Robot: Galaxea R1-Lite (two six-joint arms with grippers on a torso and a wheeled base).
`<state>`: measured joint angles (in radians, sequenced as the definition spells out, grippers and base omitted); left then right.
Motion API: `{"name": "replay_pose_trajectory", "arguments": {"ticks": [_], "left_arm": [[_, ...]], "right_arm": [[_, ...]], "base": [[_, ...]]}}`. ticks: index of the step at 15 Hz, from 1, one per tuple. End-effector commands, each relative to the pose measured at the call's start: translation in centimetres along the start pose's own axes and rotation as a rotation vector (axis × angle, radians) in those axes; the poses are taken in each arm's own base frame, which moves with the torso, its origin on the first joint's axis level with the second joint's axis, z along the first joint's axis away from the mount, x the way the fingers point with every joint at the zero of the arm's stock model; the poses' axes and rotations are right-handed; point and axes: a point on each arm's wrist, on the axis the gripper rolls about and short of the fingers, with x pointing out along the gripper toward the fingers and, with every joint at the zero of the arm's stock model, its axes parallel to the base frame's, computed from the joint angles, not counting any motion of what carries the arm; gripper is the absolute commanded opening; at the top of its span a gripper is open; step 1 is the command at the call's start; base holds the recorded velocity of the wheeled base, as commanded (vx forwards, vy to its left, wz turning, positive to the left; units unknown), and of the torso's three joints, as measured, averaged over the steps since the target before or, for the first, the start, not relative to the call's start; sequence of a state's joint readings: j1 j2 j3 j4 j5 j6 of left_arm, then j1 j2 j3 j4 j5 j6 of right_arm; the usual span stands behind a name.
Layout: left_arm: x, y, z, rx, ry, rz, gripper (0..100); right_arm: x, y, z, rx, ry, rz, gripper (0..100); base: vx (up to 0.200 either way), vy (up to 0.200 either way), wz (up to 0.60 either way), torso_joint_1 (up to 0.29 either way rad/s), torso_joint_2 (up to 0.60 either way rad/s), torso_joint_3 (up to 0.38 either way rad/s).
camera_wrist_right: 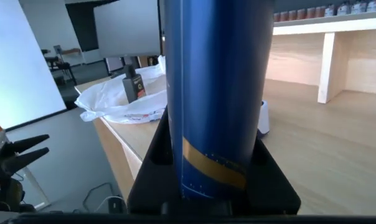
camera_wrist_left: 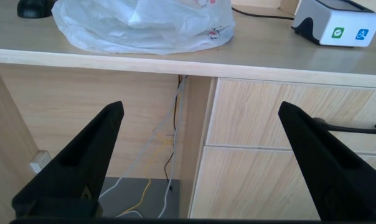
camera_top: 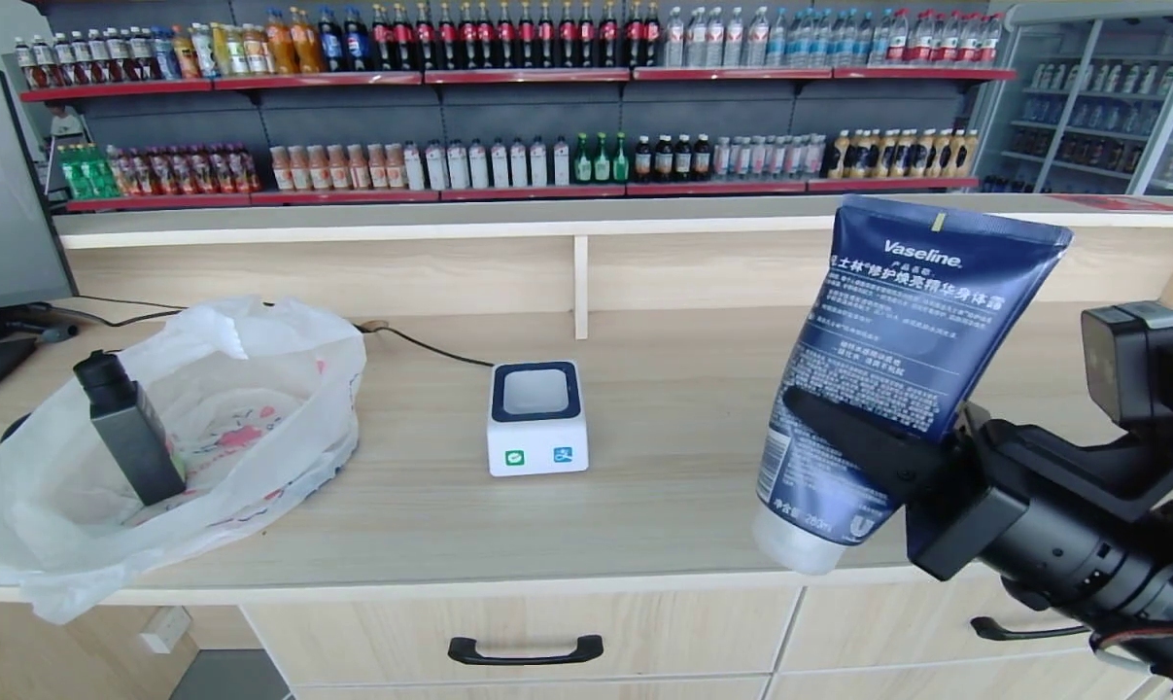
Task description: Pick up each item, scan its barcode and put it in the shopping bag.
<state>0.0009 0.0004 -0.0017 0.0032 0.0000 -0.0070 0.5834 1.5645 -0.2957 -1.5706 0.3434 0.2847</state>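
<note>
Closest in, the right jaws are clamped on the blue tube (camera_top: 897, 360), which tilts between them with its pale cap down and its crimped end up, raised off the surface (camera_top: 664, 486). Low down, the left jaws are spread wide with nothing between them, facing the cabinet front under the surface's edge. Beyond the right jaws and to their left sits the white scanner (camera_top: 537, 418), apart from the tube. Farther left, above and past the left jaws, the shopping bag (camera_top: 256, 389) lies open with a dark bottle (camera_top: 129, 428) leaning inside. Shelves of drinks (camera_top: 508, 160) line the back wall.
</note>
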Motion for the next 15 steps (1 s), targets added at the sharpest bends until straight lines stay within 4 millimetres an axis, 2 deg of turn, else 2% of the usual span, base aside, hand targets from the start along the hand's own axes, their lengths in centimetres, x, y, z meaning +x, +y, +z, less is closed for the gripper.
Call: {"name": "replay_pose_trajectory", "arguments": {"ticks": [1, 3, 5, 8, 11, 13, 15], "left_arm": [[0.0, 0.0, 0.0, -0.001, 0.000, 0.001, 100], [0.0, 0.0, 0.0, 0.001, -0.002, 0.001, 100], [0.0, 0.0, 0.0, 0.001, 0.000, 0.001, 100], [0.0, 0.0, 0.0, 0.001, -0.002, 0.001, 100], [0.0, 0.0, 0.0, 0.001, -0.002, -0.001, 100], [0.0, 0.0, 0.0, 0.001, -0.002, 0.001, 100], [0.0, 0.0, 0.0, 0.002, -0.002, -0.001, 100]], "right_arm": [[0.8, 0.5, -1.1, 0.063, 0.039, 0.037, 0], [2.6, 0.4, -0.8, 0.145, 0.013, 0.064, 0], [4.3, 0.5, 0.8, 0.255, -0.061, 0.100, 0], [4.6, 0.5, 1.3, 0.309, -0.079, 0.110, 0], [4.2, 1.6, 2.2, 0.400, -0.095, 0.160, 0], [4.0, 3.4, 3.2, 0.430, -0.115, 0.232, 0], [3.8, 4.2, 3.6, 0.434, -0.124, 0.267, 0]], "base": [[0.000, 0.000, 0.00, 0.000, 0.00, 0.000], [0.000, 0.000, 0.00, 0.000, 0.00, 0.000], [0.000, 0.000, 0.00, 0.000, 0.00, 0.000], [0.000, 0.000, 0.00, 0.000, 0.00, 0.000], [0.000, 0.000, 0.00, 0.000, 0.00, 0.000], [0.000, 0.000, 0.00, 0.000, 0.00, 0.000], [0.000, 0.000, 0.00, 0.000, 0.00, 0.000]]}}
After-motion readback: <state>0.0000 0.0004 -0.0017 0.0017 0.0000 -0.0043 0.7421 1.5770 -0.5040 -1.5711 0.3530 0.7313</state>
